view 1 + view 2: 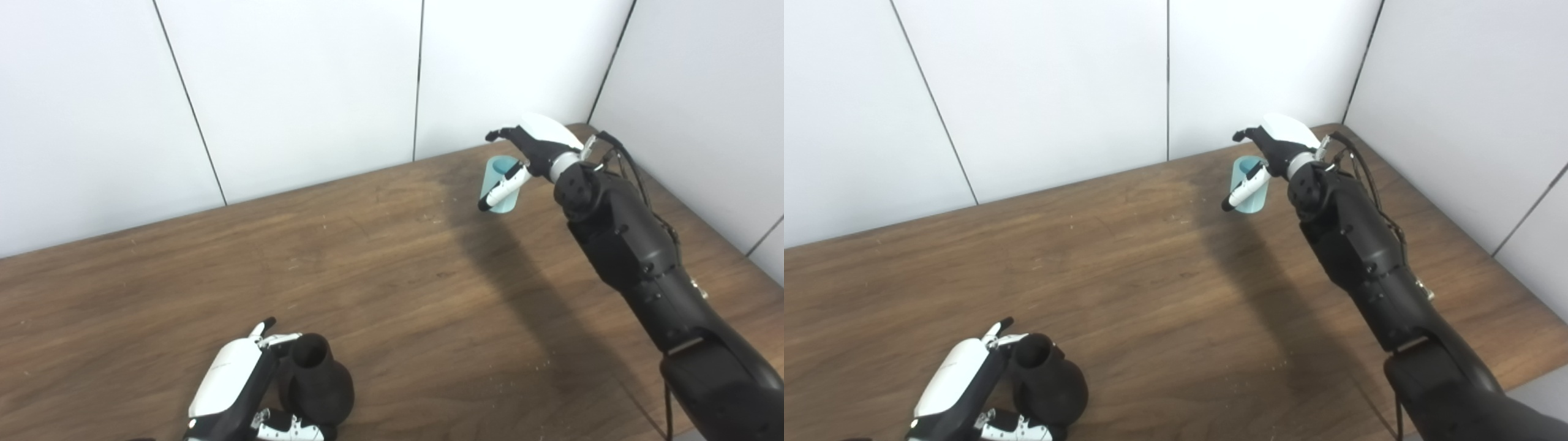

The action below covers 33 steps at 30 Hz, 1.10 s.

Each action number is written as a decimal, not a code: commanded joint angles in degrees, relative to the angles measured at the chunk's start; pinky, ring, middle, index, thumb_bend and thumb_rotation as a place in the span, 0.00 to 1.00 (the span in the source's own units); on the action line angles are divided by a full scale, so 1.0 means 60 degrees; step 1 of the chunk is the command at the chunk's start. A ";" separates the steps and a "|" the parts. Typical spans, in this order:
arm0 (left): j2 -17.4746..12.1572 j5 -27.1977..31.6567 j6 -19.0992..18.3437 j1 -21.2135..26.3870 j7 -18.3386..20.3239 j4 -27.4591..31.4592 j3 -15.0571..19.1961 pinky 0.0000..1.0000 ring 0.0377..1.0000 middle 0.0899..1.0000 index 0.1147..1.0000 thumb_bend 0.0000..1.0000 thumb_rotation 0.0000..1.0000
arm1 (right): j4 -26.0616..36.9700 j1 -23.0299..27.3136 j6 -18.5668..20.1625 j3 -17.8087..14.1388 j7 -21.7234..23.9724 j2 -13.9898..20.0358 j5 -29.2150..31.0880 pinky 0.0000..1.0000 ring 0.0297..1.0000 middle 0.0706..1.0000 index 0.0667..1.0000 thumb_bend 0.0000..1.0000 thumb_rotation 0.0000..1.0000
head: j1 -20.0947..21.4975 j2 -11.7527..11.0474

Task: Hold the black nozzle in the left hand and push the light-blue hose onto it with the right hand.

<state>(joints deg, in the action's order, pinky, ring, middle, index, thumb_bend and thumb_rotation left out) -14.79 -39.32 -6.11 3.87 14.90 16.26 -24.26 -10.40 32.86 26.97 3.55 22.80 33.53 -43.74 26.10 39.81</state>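
Both upright: nozzle (316, 381) in left hand (245, 389), hose (501, 184) by right hand (525, 160).

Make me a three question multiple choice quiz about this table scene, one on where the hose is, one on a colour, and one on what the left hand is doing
1. Where is the light-blue hose?
A. Far side of the table, near the right corner
B. Near edge, beside the nozzle
C. Lying in the middle of the table

2. What colour is the nozzle?
A. White
B. Black
C. Light blue

3. What is the left hand doing?
A. Hanging open, well away from everything
B. Resting flat on the hose
C. Wrapped around the nozzle

Answers:
1. A, the hose stands by the back wall at the right hand, whose fingers sit around it.
2. B, the nozzle is dark all over, with its opening facing up.
3. C, fingers show on both sides of the nozzle at the near edge.
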 commanded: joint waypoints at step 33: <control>-0.0300 -0.0373 -0.0481 -0.0196 0.0619 -0.0281 0.0128 1.00 0.73 0.49 0.38 0.52 0.00 | -0.1093 0.1193 -0.0032 0.0679 0.0922 0.0615 -0.0863 0.67 0.73 0.79 0.77 0.91 0.02 | -0.0064 0.0165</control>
<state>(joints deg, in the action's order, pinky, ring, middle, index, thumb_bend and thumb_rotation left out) -14.84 -39.34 -6.13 4.29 16.31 16.46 -23.68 -17.92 36.86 26.97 8.04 29.76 35.25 -48.97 25.67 40.78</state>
